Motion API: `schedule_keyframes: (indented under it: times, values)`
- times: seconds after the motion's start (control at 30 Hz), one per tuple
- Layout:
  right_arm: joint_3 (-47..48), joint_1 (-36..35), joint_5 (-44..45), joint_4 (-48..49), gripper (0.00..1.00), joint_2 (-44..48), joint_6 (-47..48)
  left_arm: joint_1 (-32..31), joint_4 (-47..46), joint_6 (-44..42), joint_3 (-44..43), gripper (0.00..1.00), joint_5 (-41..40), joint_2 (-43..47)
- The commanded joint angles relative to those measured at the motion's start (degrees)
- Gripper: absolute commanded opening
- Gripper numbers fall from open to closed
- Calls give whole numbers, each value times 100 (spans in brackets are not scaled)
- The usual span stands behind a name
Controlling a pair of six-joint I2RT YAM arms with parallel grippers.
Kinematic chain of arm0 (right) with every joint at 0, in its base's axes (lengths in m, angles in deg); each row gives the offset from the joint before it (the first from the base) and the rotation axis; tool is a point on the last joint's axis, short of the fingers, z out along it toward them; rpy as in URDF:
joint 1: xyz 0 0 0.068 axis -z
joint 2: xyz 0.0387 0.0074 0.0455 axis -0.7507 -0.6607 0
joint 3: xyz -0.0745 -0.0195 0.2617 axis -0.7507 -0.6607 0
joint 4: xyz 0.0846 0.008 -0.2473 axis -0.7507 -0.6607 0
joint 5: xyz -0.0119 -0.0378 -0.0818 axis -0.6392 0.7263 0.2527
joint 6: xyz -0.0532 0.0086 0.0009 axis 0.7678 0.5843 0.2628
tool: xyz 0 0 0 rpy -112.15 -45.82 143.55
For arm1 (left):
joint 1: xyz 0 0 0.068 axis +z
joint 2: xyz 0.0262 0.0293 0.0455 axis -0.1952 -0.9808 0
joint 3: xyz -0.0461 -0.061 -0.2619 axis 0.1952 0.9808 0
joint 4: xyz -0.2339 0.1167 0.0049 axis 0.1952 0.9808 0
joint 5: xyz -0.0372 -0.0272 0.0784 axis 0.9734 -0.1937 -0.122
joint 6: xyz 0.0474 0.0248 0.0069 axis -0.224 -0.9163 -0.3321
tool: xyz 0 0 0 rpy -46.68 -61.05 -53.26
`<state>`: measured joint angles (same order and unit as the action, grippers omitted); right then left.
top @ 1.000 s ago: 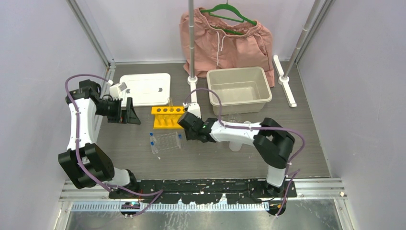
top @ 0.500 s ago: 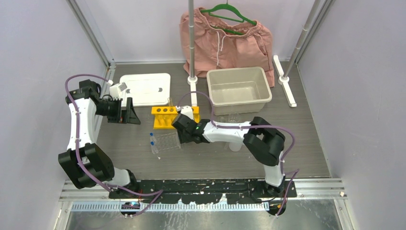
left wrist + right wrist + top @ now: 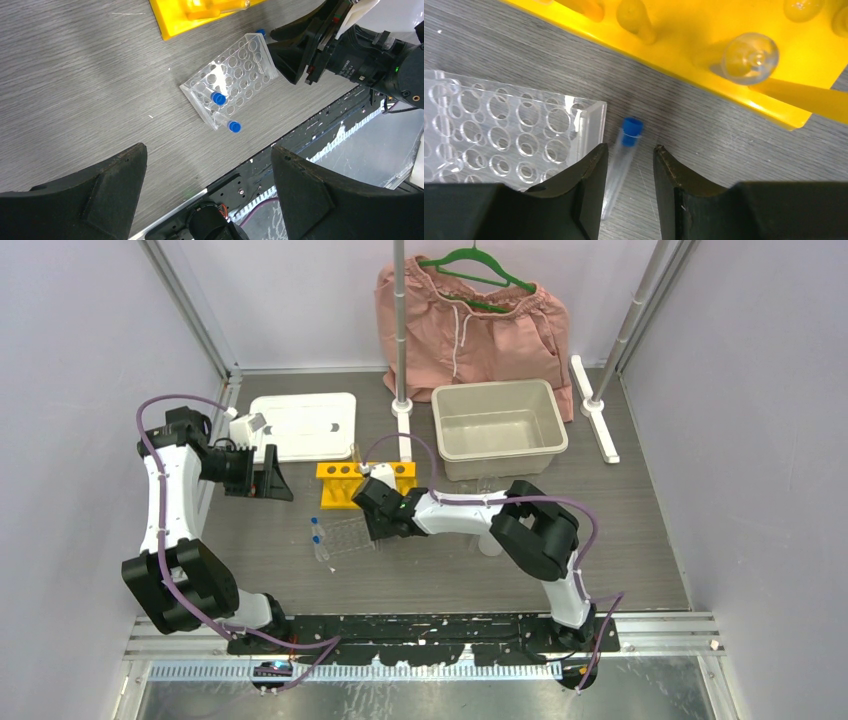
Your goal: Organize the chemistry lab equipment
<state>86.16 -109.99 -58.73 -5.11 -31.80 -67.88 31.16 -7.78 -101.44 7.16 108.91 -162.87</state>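
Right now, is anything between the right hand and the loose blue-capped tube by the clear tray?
Nothing visible. The right hand is open, and the blue-capped tube lies flat in the gap between its fingers. The clear tray wall sits close beside one finger.

The plastic tray lies before the test-tube rack, a capped tube lying beside it
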Motion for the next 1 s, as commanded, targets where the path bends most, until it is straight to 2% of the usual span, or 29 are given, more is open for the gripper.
schedule_keyframes:
  times: [0.0, 0.17, 0.33, 0.43, 0.7, 0.97]
  values:
    - [260, -14, 96, 90, 42, -126, -14, 31, -22, -101, -13, 94, -5, 144]
    - [261, -5, 307, -88, 34, -182, 28, 26, 28, -134, -28, 94, 4, 179]
    - [131, 102, 379, -181, 10, 222, 40, 24, 63, -140, -52, 94, 112, 198]
    - [203, 141, 374, -314, 1, 651, 62, 17, 66, -27, -103, 93, 319, 190]
    - [513, 106, 76, -516, 1, 1600, -30, 17, -410, 605, -308, 92, 662, 134]
    - [944, 39, -94, -410, 1, 1753, -114, 22, -490, 542, -171, 92, 483, 114]
